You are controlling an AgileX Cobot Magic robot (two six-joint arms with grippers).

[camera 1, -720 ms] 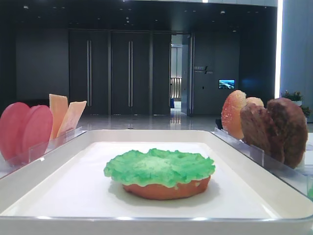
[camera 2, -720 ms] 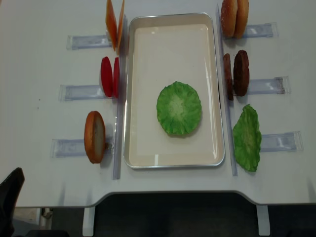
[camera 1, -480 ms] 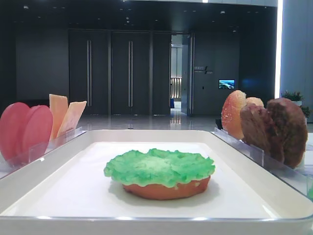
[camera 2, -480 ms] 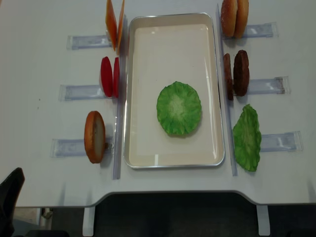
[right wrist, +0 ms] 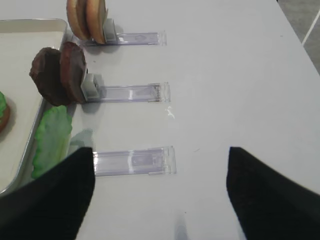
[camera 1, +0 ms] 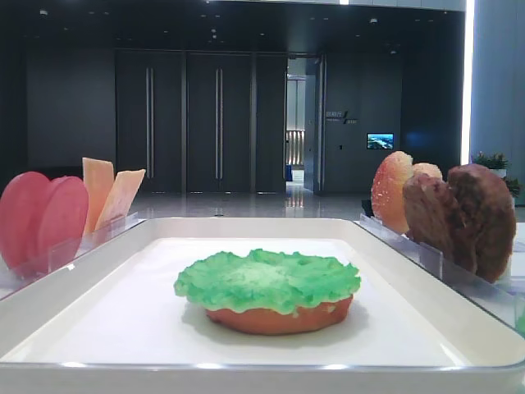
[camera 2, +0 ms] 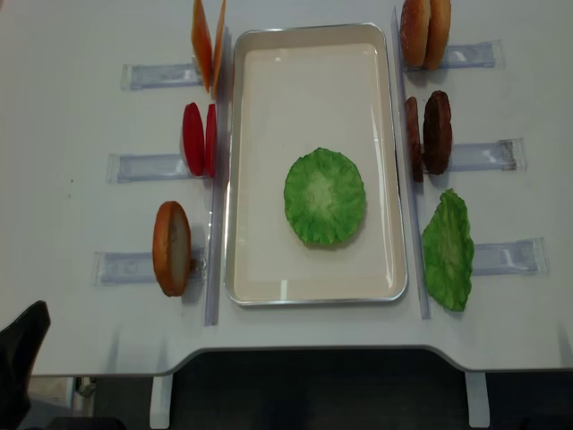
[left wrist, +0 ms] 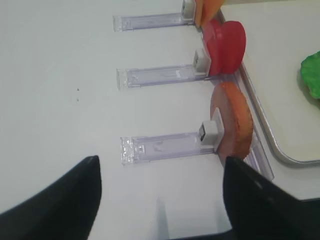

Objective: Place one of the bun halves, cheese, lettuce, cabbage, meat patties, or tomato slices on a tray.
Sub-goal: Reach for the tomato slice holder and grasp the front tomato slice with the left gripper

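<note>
White and raised at the rim, the tray (camera 2: 235, 179) sits mid-table and carries one bun half (camera 1: 279, 316) lying flat with one lettuce (camera 2: 324, 197) leaf covering it. Counting outward from the near edge: on the left side one bun half (camera 2: 171, 248) stands on edge in the nearest clear rack (camera 2: 134, 267), then two tomato slices (camera 2: 198, 139) stand together in the middle rack, then two cheese (camera 2: 208, 41) slices lean in the far one. On the right side one more lettuce leaf (camera 2: 448, 251) lies against the nearest rack beside the tray rim, then two meat patties (camera 2: 428, 133) stand upright, then two bun halves (camera 2: 424, 32) at the far end. The left gripper (left wrist: 160, 200) hangs over bare table (left wrist: 60, 100) just short of the nearest left rack, its dark fingers (left wrist: 60, 205) spread wide with nothing between them and touching nothing. The right gripper (right wrist: 160, 195) is likewise spread wide and empty above the table near the closest right rack, one finger (right wrist: 50, 200) overlapping the view of the loose lettuce leaf. Beyond the table lies a dark hall with tall doors (camera 1: 184, 123).
</note>
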